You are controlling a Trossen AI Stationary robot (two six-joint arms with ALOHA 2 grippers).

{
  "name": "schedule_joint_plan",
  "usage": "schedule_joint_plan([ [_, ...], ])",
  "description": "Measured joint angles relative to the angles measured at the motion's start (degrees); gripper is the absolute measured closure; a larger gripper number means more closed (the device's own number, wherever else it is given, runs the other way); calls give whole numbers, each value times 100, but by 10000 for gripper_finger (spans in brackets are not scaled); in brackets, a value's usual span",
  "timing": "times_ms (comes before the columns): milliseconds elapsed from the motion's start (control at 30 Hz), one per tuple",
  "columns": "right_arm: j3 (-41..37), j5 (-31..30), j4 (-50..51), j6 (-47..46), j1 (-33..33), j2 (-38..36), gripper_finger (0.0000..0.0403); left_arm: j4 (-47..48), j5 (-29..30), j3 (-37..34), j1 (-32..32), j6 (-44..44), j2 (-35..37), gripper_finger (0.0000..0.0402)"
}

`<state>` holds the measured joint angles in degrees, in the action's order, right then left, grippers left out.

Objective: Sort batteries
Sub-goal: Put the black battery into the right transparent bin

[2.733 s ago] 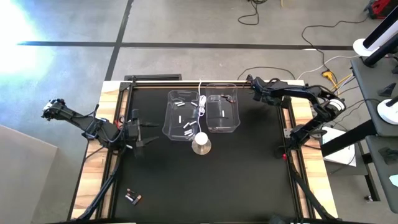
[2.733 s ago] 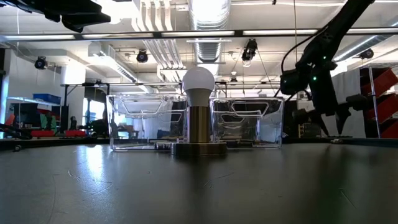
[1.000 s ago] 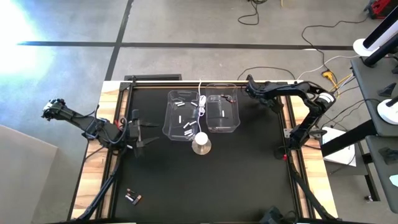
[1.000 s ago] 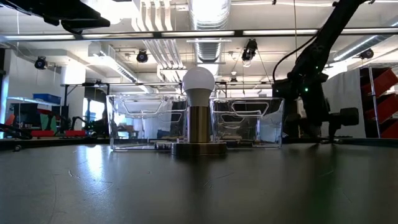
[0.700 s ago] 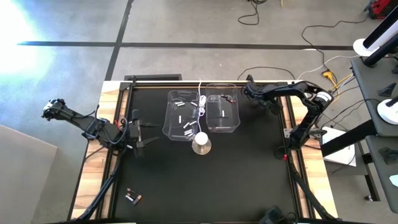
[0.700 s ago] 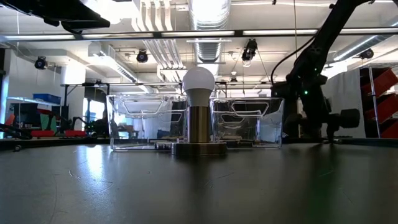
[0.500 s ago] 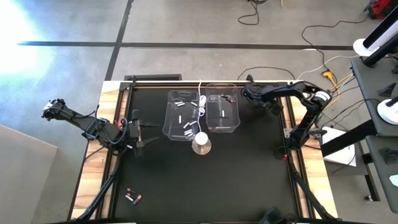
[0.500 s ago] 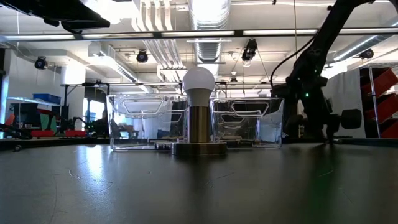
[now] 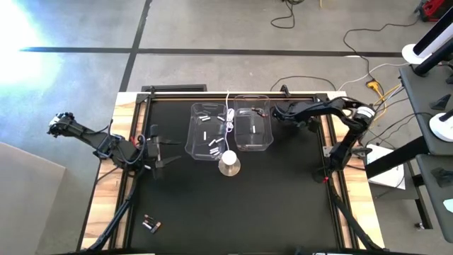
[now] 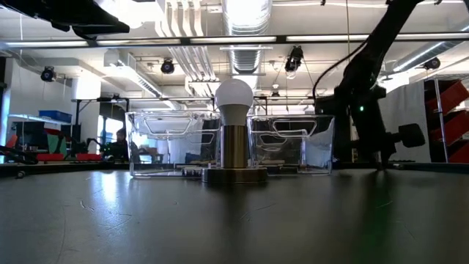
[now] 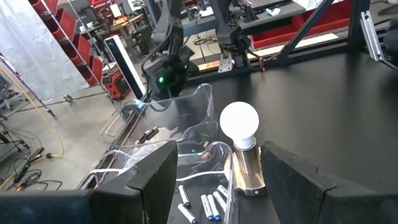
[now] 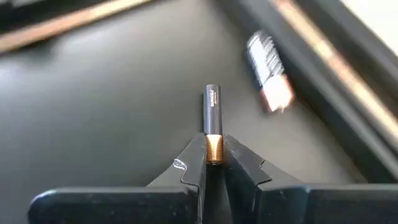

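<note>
Black bench (image 9: 283,191): right pincer (image 12: 213,163) pinching a dark cell (image 12: 212,118) by its copper end, beside right bin (image 9: 253,129), presumably for sorting; left pincer (image 11: 214,171) spread, idle beside left bin (image 9: 207,131).

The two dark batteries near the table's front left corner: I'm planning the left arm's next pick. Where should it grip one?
Probably across the middle of a cell's barrel, coming straight down. The dark batteries lie flat, close side by side, so the fingers should straddle one cell's width, taking the outer one first. The left gripper waits open at the table's left edge.
</note>
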<state>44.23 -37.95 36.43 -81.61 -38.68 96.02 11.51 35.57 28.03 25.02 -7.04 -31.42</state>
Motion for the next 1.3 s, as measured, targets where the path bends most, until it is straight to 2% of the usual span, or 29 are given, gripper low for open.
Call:
schedule_joint_plan([
  [133,-7,171,51,757,303,-659,366,9,0,0,2,1,0,194],
  [467,15,-500,77,2048,1346,-2300,368,301,0,0,2,213,0,194],
  [600,150,-376,-299,3422,1892,-2694,377,313,0,0,0,281,0,194],
  [700,425,229,-754,4759,2244,-2725,379,313,0,0,0,305,0,194],
  [833,1203,1143,-840,6059,2462,-2326,380,309,0,0,1,305,0,194],
  [1033,2667,1982,-18,7825,2337,-938,381,239,305,0,0,304,0,194],
  [1167,3453,3133,555,8398,1961,61,381,219,550,0,1,343,0,194],
  [1300,4264,3517,1210,8734,1636,931,382,219,551,0,2,573,-2,194],
])
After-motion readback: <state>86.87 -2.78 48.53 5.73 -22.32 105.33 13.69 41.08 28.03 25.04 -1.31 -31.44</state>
